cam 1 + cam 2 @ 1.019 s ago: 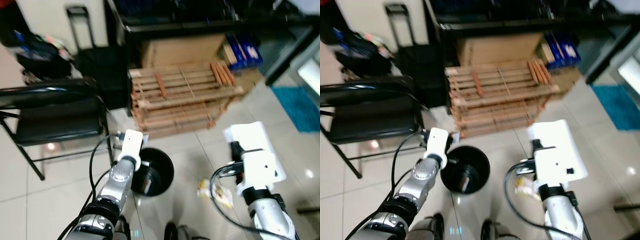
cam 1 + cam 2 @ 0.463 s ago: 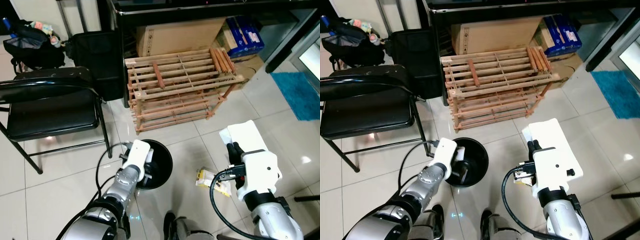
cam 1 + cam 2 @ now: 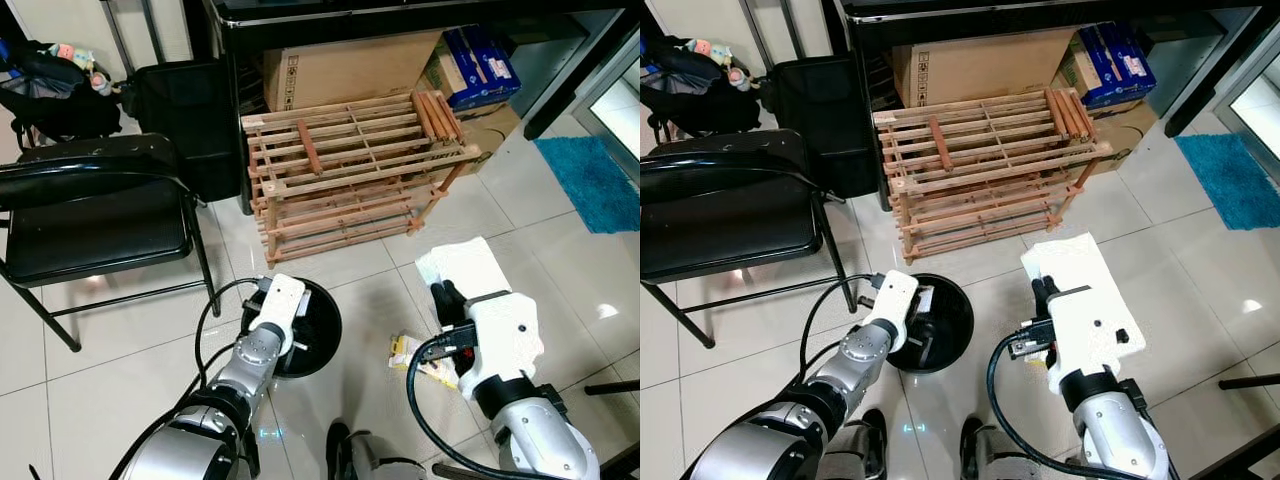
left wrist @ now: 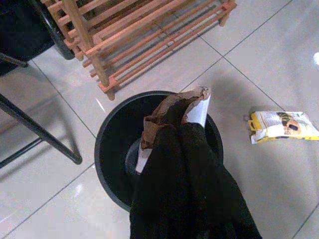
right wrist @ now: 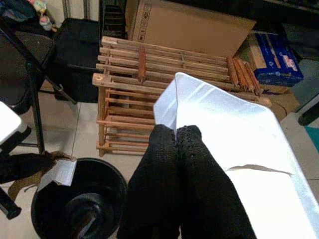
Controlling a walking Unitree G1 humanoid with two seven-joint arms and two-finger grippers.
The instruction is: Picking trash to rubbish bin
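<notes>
Over the last second the left gripper (image 4: 174, 132) has settled over the black bin (image 3: 318, 318), clamped on a brown-and-white scrap (image 4: 174, 107) — ready to drop, I judge; the right gripper (image 5: 175, 137) pinches a white sheet (image 5: 234, 129); a yellow wrapper (image 3: 425, 362) lies on the floor right of the bin.

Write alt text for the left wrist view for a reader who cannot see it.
The left gripper, fingers shut, holds a torn brown and white wrapper above a round black rubbish bin on pale floor tiles. A yellow snack packet lies on the tiles beside the bin, and a wooden slatted rack stands beyond it.
</notes>
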